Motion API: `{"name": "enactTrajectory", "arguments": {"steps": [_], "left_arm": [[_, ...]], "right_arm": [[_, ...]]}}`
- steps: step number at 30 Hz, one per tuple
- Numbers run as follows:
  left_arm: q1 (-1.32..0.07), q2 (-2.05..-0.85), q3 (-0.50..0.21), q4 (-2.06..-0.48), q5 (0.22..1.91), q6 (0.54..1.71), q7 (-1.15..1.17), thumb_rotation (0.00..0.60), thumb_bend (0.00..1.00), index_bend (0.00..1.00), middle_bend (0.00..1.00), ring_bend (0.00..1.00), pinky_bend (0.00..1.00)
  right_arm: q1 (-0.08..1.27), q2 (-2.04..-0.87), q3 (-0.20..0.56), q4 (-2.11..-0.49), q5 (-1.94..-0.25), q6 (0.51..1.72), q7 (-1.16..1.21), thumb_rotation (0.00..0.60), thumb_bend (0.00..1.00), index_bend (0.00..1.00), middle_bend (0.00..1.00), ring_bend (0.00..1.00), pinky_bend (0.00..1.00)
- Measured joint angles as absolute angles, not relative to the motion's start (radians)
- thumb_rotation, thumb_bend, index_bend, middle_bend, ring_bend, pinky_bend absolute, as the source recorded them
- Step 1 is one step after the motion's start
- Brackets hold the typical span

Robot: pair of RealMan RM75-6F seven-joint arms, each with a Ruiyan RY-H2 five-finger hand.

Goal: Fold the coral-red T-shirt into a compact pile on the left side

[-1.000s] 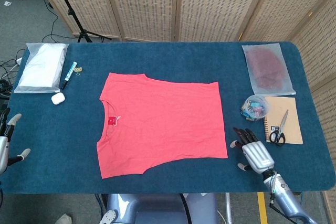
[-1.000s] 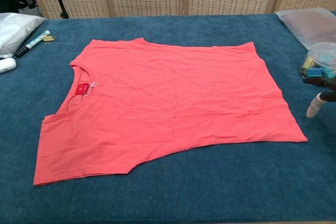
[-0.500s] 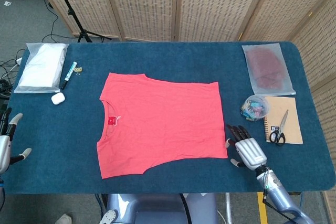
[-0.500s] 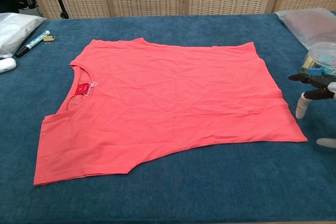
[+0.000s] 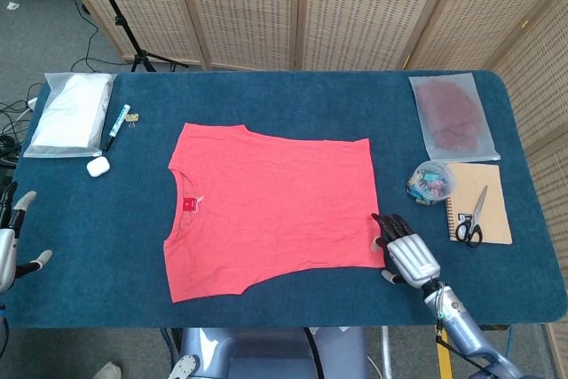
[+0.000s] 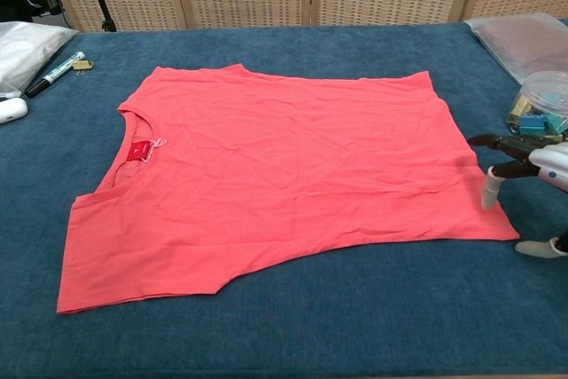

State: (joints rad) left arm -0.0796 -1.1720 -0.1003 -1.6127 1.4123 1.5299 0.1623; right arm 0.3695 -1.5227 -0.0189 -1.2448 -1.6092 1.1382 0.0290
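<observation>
lying flat and unfolded across the middle of the blue tabletop (image 5: 293,95) is the coral-red t-shirt (image 5: 271,210), its neckline being turned toward the left edge and its hem toward the right edge. a small red label (image 5: 188,205) is being shown just inside the neckline.

the right hand (image 5: 404,253) is being held near the front edge, at the shirt's front hem corner, with its dark fingers (image 5: 387,222) spread apart and nothing being gripped. in the chest view a pale fingertip (image 6: 489,193) is being seen over the edge of the cloth; whether it is touching cannot be told.

the left hand (image 5: 11,241) is being cut off by the frame at the left edge of the tabletop, well apart from the shirt, fingers apart and holding nothing.

toward the back left corner a white bag (image 5: 69,113), a marker (image 5: 116,125) and a white earbud case (image 5: 98,166) are being seen. along the right edge a clear pouch (image 5: 449,115), a tub of clips (image 5: 430,181), and scissors (image 5: 470,219) on a notebook (image 5: 481,203) are lying.
</observation>
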Motion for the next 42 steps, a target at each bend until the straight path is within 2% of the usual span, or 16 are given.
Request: {"name": "enactTrajectory", "arguments": {"steps": [10,15,20,26,31,35,42], "left_arm": [[-0.080,-1.168,-0.103,-1.611,1.408,1.528,0.151,0.600,0.00,0.00,0.00,0.00,0.00],[-0.080,-1.167,-0.104,-1.610,1.405,1.526,0.147,0.600,0.00,0.00,0.00,0.00,0.00],[-0.081,-1.166,-0.104,-1.610,1.405,1.524,0.147,0.600,0.00,0.00,0.00,0.00,0.00],[-0.079,-1.165,-0.105,-1.610,1.405,1.527,0.142,0.600,0.00,0.00,0.00,0.00,0.00],[-0.081,-1.166,-0.104,-1.609,1.404,1.524,0.144,0.600,0.00,0.00,0.00,0.00,0.00],[-0.081,-1.167,-0.104,-1.608,1.403,1.523,0.147,0.600,0.00,0.00,0.00,0.00,0.00],[-0.081,-1.168,-0.104,-1.608,1.401,1.523,0.148,0.600,0.00,0.00,0.00,0.00,0.00]], "right_arm": [[0.389,-1.552,-0.008,-1.229,-1.584,1.120,-0.026,0.600,0.28,0.48,0.00,0.00,0.00],[0.398,-1.559,0.001,-1.229,-1.566,1.115,-0.042,0.600,0.40,0.52,0.00,0.00,0.00],[0.403,-1.561,0.001,-1.231,-1.559,1.110,-0.049,0.600,0.46,0.55,0.00,0.00,0.00],[0.405,-1.565,-0.003,-1.227,-1.566,1.126,-0.049,0.600,0.63,0.57,0.00,0.00,0.00],[0.405,-1.563,-0.007,-1.226,-1.567,1.130,-0.033,0.600,0.68,0.57,0.00,0.00,0.00],[0.407,-1.561,-0.008,-1.227,-1.567,1.131,-0.032,0.600,0.77,0.57,0.00,0.00,0.00],[0.410,-1.561,-0.011,-1.229,-1.564,1.130,-0.031,0.600,0.82,0.57,0.00,0.00,0.00]]}}
